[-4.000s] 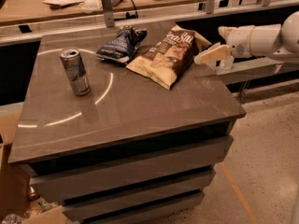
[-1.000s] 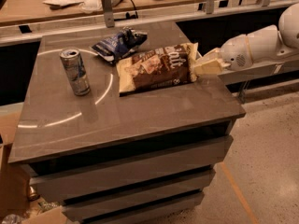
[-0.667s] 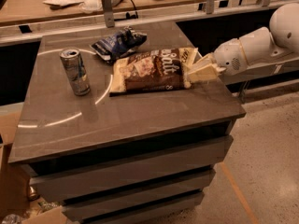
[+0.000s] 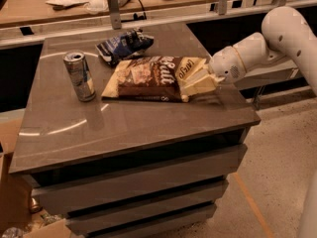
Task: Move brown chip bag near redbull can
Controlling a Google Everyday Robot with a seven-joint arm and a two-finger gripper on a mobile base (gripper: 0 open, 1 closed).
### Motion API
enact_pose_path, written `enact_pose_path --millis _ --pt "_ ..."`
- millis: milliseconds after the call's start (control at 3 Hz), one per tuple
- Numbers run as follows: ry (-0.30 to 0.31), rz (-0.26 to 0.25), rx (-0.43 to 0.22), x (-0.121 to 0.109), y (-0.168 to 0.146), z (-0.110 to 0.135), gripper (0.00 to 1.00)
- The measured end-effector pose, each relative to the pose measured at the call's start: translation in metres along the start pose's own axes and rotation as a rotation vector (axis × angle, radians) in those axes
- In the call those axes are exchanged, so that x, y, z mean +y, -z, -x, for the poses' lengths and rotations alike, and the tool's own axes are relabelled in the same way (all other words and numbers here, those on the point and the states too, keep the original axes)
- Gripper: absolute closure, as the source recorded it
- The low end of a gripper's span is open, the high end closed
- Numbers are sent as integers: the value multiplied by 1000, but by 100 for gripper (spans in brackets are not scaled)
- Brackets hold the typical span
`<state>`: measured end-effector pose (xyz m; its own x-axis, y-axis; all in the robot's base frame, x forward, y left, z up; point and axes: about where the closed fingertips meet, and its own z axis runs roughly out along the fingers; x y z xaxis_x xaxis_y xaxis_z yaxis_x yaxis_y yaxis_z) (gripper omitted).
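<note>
The brown chip bag (image 4: 151, 77) lies flat on the grey table top (image 4: 124, 123), its left end a short way right of the redbull can (image 4: 79, 76). The can stands upright at the table's left, silver and blue with a pull-tab top. My gripper (image 4: 194, 83) comes in from the right on a white arm and is shut on the bag's right end, its cream fingers (image 4: 198, 86) lying over the bag's edge.
A smaller dark-blue snack bag (image 4: 124, 43) lies behind the brown bag, near the table's far edge. A wooden counter (image 4: 74, 4) with papers and clutter runs behind. Cardboard (image 4: 10, 202) sits on the floor at the left. The table's right edge is under my arm.
My gripper has dragged the brown chip bag leftward across the table, from the far right side to close beside the can. The can has not moved; the blue bag has shifted slightly.
</note>
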<state>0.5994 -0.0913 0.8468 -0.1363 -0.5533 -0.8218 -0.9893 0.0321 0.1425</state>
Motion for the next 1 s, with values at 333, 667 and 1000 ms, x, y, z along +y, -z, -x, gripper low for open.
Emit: enact_pose_path --millis 333,667,1000 --pt "37 56 -6 2 -17 10 100" --pt "62 50 -1 6 -26 22 100" --pt "43 21 -6 10 -34 26 83"
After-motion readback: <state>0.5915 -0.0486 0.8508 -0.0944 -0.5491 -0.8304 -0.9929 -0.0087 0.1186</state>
